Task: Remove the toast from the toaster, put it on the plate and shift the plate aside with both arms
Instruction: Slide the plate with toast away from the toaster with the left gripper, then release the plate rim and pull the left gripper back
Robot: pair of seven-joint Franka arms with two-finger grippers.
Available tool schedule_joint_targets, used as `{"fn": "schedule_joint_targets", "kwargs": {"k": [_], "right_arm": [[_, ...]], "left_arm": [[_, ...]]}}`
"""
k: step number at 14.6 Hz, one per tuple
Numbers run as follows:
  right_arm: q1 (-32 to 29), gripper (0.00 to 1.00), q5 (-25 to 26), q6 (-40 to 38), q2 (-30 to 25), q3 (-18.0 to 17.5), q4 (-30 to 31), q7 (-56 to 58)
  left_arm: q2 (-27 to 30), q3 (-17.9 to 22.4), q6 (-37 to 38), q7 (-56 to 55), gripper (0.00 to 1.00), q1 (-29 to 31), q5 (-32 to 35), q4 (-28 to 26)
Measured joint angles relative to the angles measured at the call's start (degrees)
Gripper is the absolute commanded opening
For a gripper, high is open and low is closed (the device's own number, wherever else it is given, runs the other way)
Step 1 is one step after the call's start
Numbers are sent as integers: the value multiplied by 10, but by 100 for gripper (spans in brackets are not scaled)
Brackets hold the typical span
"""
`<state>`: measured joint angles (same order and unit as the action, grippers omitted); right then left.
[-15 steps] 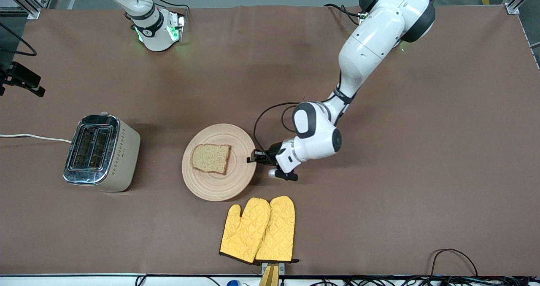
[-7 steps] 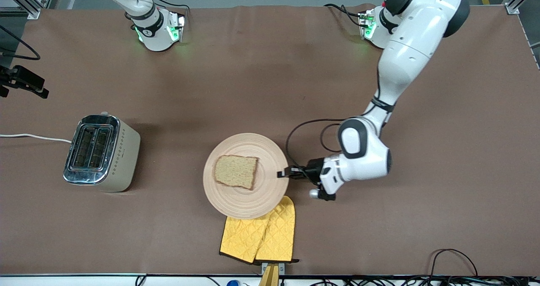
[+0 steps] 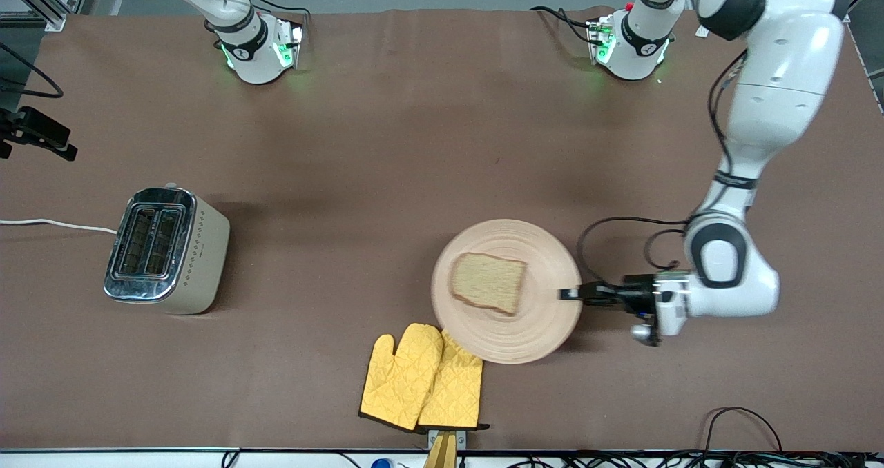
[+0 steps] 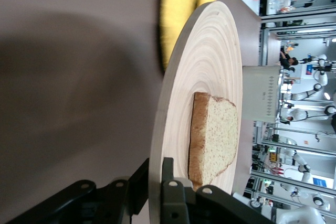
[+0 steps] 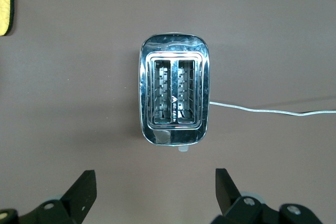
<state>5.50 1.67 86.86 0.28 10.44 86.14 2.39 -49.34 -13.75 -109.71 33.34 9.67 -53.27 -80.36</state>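
The plate [image 3: 507,337], carrying the toast [image 3: 488,293], is being gripped at its rim by our left tool [image 3: 570,293] so we are carrying it aside, while our right tool [image 5: 155,195] is waiting wide open over the toaster [image 5: 173,95].

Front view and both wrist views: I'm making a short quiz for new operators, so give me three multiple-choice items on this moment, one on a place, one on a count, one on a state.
1. Where is the toast?
A. in the toaster
B. on the plate
C. on the oven mitts

2. How many slots of the toaster hold bread?
A. none
B. one
C. two

3. How is the left gripper?
A. open above the table
B. shut on the toast
C. shut on the plate's rim

Answers:
1 B, the slice lies on the plate.
2 A, the right wrist view shows both slots empty.
3 C, its jaws pinch the wooden edge.
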Motion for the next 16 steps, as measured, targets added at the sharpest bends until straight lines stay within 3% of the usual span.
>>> {"fn": "schedule_joint_targets", "kwargs": {"k": [4,9,13,15,16], "right_arm": [[-50,100,0,-1,0,-43,0,14],[-102,100,-1,-1,0,-116,0,-5],[-105,100,-2,-1,0,-123,0,-8],[-97,100,-2,-1,0,-114,-1,-8],[-88,100,-2,-1,0,-103,-1,-9]], "left_arm": [[0,-1,63,34,1,112,64,-4],[-15,0,78,104,2,190,74,-24],[-33,0,86,107,4,219,88,-27],[-44,0,86,107,14,218,90,-28],[-48,0,86,107,29,217,90,-28]]}}
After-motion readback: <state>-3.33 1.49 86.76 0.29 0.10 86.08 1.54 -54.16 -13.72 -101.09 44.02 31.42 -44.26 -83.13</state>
